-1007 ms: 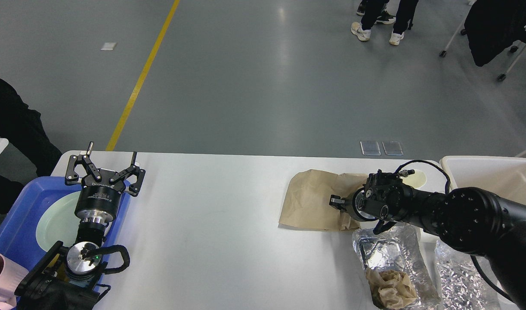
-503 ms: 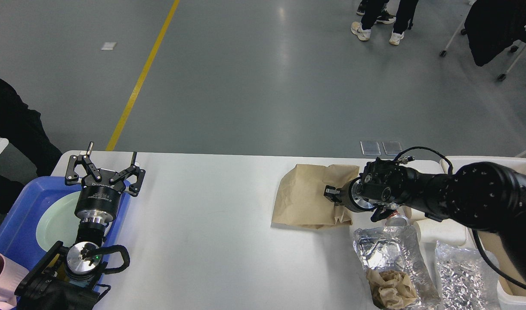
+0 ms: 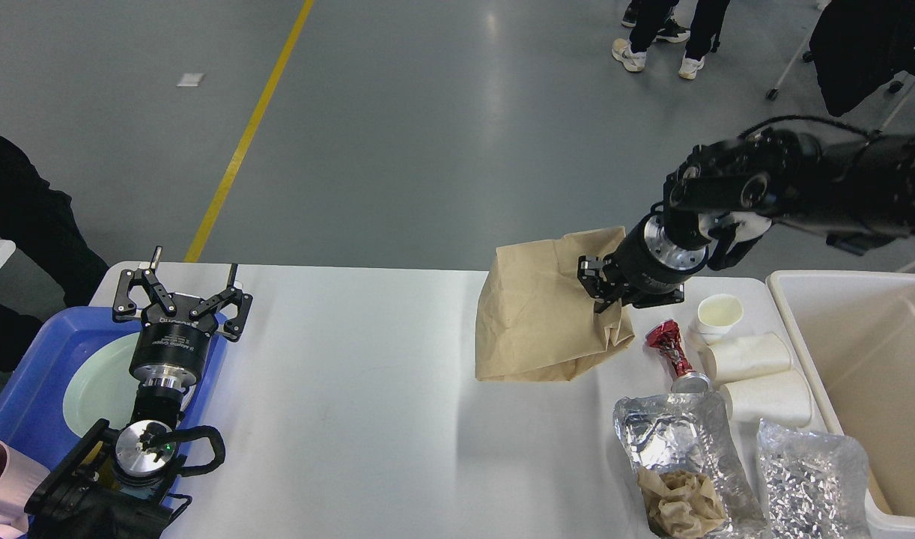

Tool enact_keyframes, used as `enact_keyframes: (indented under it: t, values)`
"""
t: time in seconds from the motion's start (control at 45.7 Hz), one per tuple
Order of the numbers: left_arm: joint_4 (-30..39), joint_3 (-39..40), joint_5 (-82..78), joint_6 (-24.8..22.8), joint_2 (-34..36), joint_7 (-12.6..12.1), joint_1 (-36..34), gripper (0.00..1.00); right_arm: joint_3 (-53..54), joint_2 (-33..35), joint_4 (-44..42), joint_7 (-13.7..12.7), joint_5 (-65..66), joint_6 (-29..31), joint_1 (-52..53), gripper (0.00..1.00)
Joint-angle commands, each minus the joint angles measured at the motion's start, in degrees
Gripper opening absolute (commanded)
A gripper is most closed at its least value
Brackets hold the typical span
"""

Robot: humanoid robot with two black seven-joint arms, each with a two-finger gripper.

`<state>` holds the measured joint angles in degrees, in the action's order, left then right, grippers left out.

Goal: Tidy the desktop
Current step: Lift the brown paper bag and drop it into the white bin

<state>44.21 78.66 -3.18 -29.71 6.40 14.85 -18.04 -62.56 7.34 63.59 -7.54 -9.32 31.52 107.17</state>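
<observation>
Right gripper: clenching the brown paper bag, which is hanging above the desktop.
Left gripper: fingers spread, hovering over the desktop's left end, above the blue tray.
Desktop: filling the lower view; crushed red can, paper cups, foil bags lying at its right end.
Cream bin: standing just beside the desktop's right edge.

A yellow line is painted across the grey floor. Two pairs of legs, one in white sneakers, one in dark shoes, are seen at the far top edge.
</observation>
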Motion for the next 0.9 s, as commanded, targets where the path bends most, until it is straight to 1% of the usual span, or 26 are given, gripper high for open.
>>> enact_keyframes:
  t: [0.0,0.066,0.175,0.306,0.372,0.547,0.657,0.744,0.788,0.875]
  values:
    - [0.0,0.0,0.01,0.0,-0.07,0.0,0.03,0.96,-3.62,-0.31,7.41,0.15,-1.49,3.02,11.46,0.0]
    - [0.0,0.0,0.01,0.0,0.01,0.0,-0.06,0.96,-4.41,-0.31,11.28,0.15,-1.49,5.12,17.7,0.0]
    - [0.0,0.0,0.01,0.0,0.01,0.0,0.03,0.96,-4.5,0.31,15.68,0.15,-1.49,10.92,27.37,0.0]
    - [0.0,0.0,0.01,0.0,0.01,0.0,0.03,0.96,-4.59,2.33,16.3,0.07,-1.49,19.62,33.62,0.0]
    - [0.0,0.0,0.01,0.0,0.01,0.0,0.03,0.96,-4.85,3.65,16.48,-0.02,-1.49,21.56,35.29,0.0]
    - [0.0,0.0,0.01,0.0,0.01,0.0,0.03,0.96,-10.3,4.26,16.3,-0.02,-1.49,19.73,35.12,0.0]
    - [0.0,0.0,0.01,0.0,0.01,0.0,0.03,0.96,-13.9,6.28,16.04,-0.02,-1.58,18.23,34.6,0.0]
    - [0.0,0.0,0.01,0.0,0.01,0.0,0.03,0.96,-19.26,7.25,15.95,0.07,-2.02,15.51,33.72,0.0]
    - [0.0,0.0,0.01,0.0,0.01,0.0,0.03,0.96,-21.89,8.91,15.86,0.07,-2.02,13.93,32.67,0.0]
    - [0.0,0.18,0.01,0.0,0.01,0.0,0.03,0.96,-25.42,15.32,13.41,0.07,-1.23,11.64,29.59,0.0]
